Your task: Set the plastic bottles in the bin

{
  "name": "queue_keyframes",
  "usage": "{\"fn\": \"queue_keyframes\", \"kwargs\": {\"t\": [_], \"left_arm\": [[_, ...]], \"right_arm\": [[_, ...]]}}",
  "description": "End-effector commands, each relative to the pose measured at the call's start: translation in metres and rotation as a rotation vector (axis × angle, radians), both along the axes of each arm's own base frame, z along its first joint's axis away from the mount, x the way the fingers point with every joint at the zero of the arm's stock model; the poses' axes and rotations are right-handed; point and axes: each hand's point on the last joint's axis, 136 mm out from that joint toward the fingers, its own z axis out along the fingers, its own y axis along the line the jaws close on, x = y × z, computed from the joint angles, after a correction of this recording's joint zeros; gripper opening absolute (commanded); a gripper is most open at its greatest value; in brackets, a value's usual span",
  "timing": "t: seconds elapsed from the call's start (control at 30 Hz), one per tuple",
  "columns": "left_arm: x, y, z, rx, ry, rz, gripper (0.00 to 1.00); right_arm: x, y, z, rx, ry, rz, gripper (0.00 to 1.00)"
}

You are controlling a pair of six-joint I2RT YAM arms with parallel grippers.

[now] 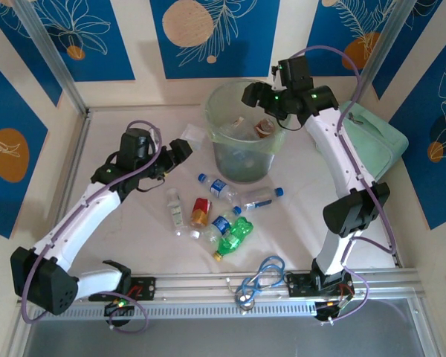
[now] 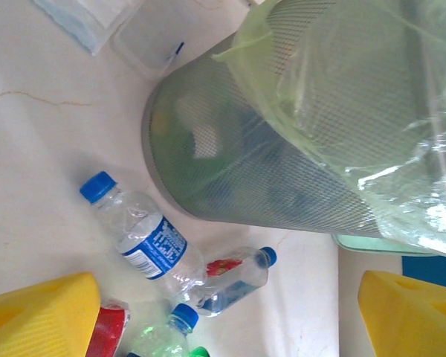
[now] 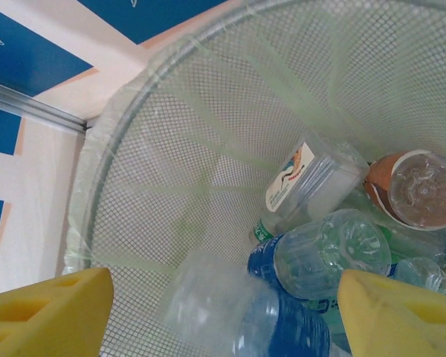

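Bottles [image 1: 217,187]: several lie clustered on the desk [image 1: 290,223], centre frame, just below the bin [image 1: 241,160]; more are inside it.
- right hand [image 3: 223,286] over the bin mouth, fingers apart, gripping nothing
- left hand [image 2: 227,286] spread, raised beside the bin wall

Risk: reaching in could nudge the bin or scatter the cluster. Crushed bottles may squirt from a pinch.

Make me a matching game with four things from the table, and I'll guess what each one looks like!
Things:
1. bin
2. green bottle
3. blue cable
4. soft case

Clues:
A. coiled up in loops
B. lying on its side
C. standing upright with bottles inside
D. mint green, lying to the right of the bin

Pairs: 1-C, 2-B, 3-A, 4-D
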Motion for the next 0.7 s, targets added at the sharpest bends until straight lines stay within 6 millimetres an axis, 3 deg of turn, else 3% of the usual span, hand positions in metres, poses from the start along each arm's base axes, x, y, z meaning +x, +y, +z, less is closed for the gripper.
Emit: {"fn": "queue_keyframes", "kwargs": {"t": [0.0, 0.13, 0.3, 0.43, 0.67], "left_arm": [[0.000, 0.004, -0.020, 0.049, 0.053, 0.022, 0.89], [0.003, 0.004, -0.039, 0.058, 0.100, 0.040, 0.87], [0.009, -0.005, -0.064, 0.025, 0.163, 0.047, 0.81], [0.017, -0.011, -0.088, 0.025, 0.226, 0.063, 0.73], [0.039, -0.025, -0.117, 0.037, 0.292, 0.081, 0.66]], "right_arm": [[-0.016, -0.002, 0.039, 0.009, -0.093, 0.012, 0.79], [-0.033, 0.004, 0.047, 0.013, -0.115, 0.035, 0.79], [-0.058, 0.009, 0.042, 0.027, -0.110, 0.059, 0.75], [-0.091, 0.026, 0.043, 0.074, -0.141, 0.143, 0.75], [-0.155, 0.059, 0.008, 0.056, -0.119, 0.303, 0.75]]}}
